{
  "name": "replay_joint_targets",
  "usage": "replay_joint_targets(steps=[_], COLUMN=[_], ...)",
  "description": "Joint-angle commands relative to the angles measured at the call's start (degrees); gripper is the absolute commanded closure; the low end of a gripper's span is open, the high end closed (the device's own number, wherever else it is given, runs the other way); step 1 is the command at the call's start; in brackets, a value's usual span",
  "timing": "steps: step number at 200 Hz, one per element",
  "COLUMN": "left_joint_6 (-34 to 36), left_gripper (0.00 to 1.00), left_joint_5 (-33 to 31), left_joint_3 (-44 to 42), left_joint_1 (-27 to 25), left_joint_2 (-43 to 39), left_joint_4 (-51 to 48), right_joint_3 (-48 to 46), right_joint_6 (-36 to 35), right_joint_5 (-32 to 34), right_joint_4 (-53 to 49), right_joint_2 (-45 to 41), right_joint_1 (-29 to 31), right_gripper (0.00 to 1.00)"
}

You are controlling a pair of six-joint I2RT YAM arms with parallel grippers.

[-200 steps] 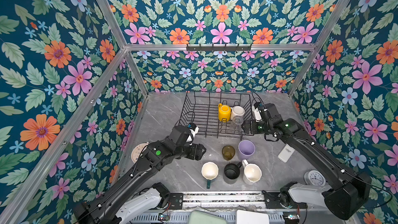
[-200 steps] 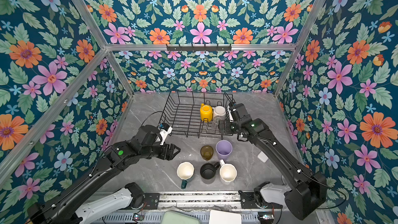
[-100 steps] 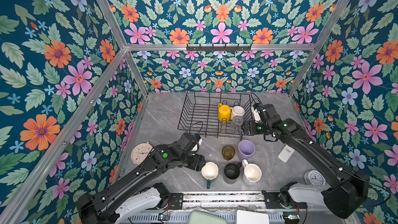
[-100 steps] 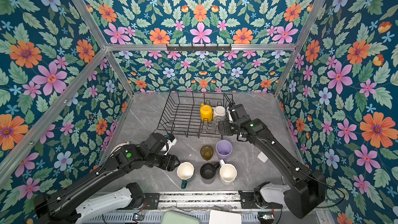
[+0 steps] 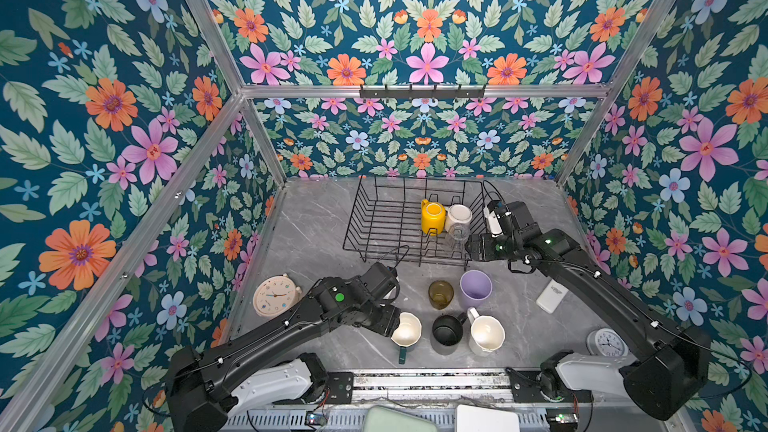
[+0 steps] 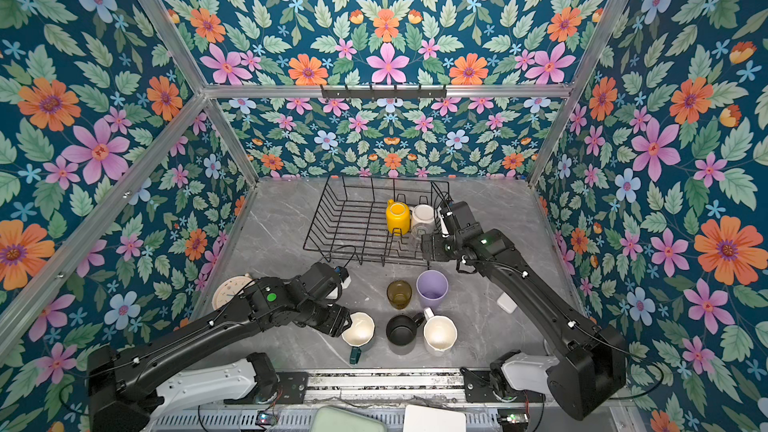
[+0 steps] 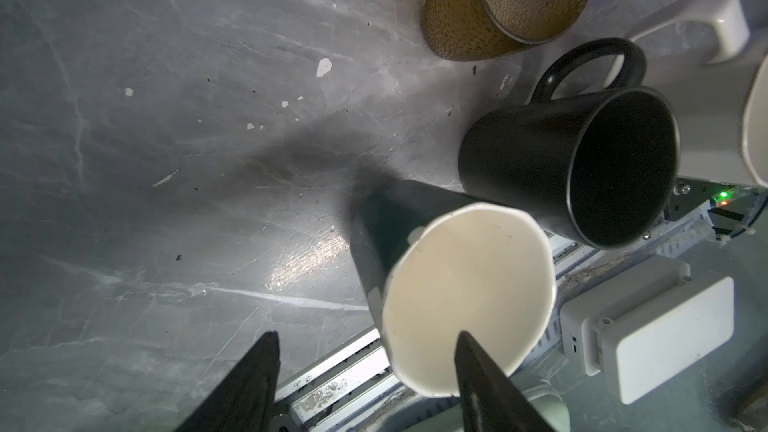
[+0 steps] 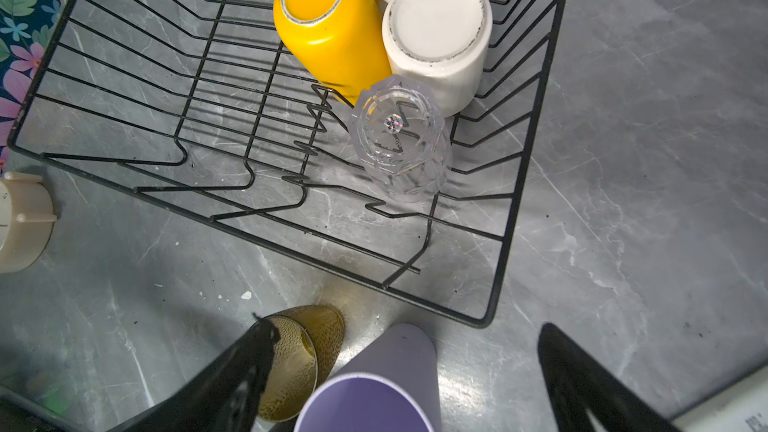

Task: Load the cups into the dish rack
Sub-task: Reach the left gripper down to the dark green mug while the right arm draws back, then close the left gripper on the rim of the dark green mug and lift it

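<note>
The left gripper (image 7: 365, 334) stands partly open astride the wall of the dark-green mug (image 5: 406, 329), one finger inside the rim and the other outside (clear of the wall, so nothing is gripped). That mug stands in front of the dish rack (image 5: 386, 222), apart from it, beside the black mug (image 5: 446, 329) and the tall white mug (image 5: 484, 334). The right gripper (image 8: 407, 328) gapes wide and empty by the rack's near right corner. In the rack's right end sit the yellow mug (image 8: 328, 31), the upturned white mug (image 8: 436, 31) and the clear glass (image 8: 399, 143). The amber glass (image 5: 440, 293) and lilac tumbler (image 5: 475, 289) stand just in front.
</note>
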Motion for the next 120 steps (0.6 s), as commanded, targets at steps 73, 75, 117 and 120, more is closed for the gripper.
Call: replay_joint_targets(steps=[73, 75, 117, 120], left_joint_6=[-1.10, -1.07, -0.65, -0.65], left_gripper=[0.43, 0.43, 0.55, 0.56], left_joint_5=[-1.30, -1.35, -1.66, -1.61], left_joint_3=[-1.05, -1.04, -0.07, -0.07], left_joint_1=[-0.71, -0.74, -1.06, -1.08], left_joint_2=[4.40, 4.54, 6.87, 7.04], left_joint_4=[3.68, 3.70, 5.72, 5.81], right_joint_3=[-0.72, -0.72, -0.89, -0.89], right_joint_6=[-0.29, -0.29, -0.39, -0.45], right_joint_5=[-0.14, -0.14, 0.18, 0.27], right_joint_4=[1.56, 1.59, 1.22, 1.14], right_joint_2=[0.37, 0.40, 0.29, 0.28], right_joint_1=[0.02, 0.03, 0.07, 0.01], right_gripper=[0.01, 0.01, 0.01, 0.01])
